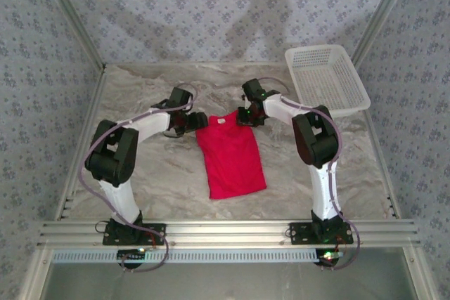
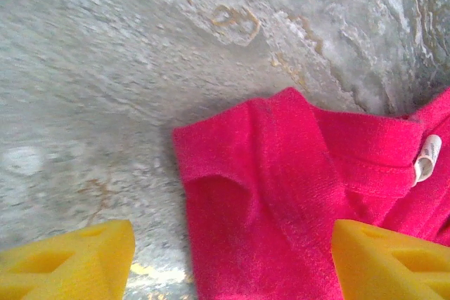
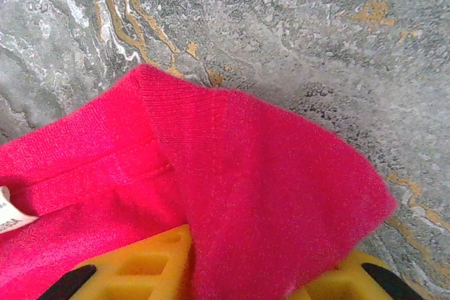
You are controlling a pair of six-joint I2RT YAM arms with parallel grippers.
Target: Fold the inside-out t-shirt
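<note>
Yellow fingers (image 2: 67, 261) of the left gripper (image 2: 232, 272) are standing spread wide, one hanging over bare table, the other over red cloth, and they are gripping nothing. Just past them a collar-end corner of the shirt (image 2: 281, 194) is lying flat, with the white tag (image 2: 427, 158) curling at the neckline. The right gripper (image 3: 239, 272) is part open around the opposite collar-end corner: a raised fold of red cloth is running down between its yellow fingers (image 3: 140, 268).

From above, both grippers are sitting at the far end of the shirt, left (image 1: 186, 123) and right (image 1: 247, 114) on either side of the collar. The shirt is lying mid-table between the arms as a long narrow shape, its hem pointing toward the bases and slanting slightly.

The table (image 1: 162, 173) is showing a grey marbled surface with rusty veins. A white mesh basket (image 1: 325, 79) is sitting at the far right corner, well apart from the shirt. Pale blue-grey walls (image 1: 211, 5) with a small flower pattern are closing in three sides, and arm shadows are falling on the back one. A metal rail (image 1: 225, 233) is carrying the bases along the near edge.
</note>
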